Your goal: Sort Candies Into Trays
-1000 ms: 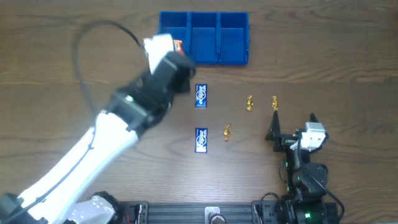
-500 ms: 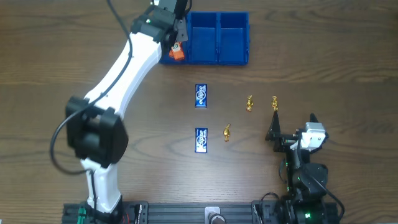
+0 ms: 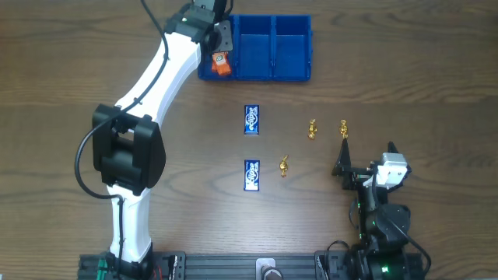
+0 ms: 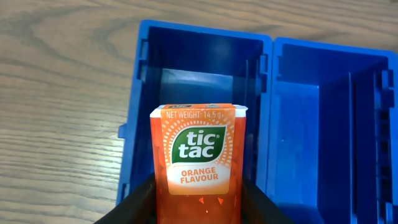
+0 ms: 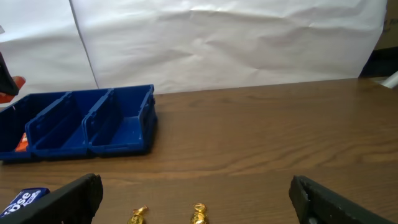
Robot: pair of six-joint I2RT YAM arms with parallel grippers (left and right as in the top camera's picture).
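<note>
My left gripper (image 3: 221,48) is shut on an orange candy box (image 3: 222,64), held upright over the left end of the blue three-compartment tray (image 3: 268,48). In the left wrist view the orange box (image 4: 199,162) sits between my fingers above the tray's left compartment (image 4: 186,84). Two blue candy packs (image 3: 251,120) (image 3: 251,174) and three gold wrapped candies (image 3: 312,129) (image 3: 343,127) (image 3: 284,165) lie on the table. My right gripper (image 3: 366,152) stands open near the right arm's base, just below the gold candies, with nothing in it.
The wooden table (image 3: 405,78) is bare around the tray. In the right wrist view the blue tray (image 5: 118,124) stands far off, with two gold candies (image 5: 138,215) (image 5: 198,213) close by. A white sheet (image 5: 236,43) hangs behind the table's far edge.
My left arm has shifted by the tray's left end, carrying the orange box. The right arm has not moved.
</note>
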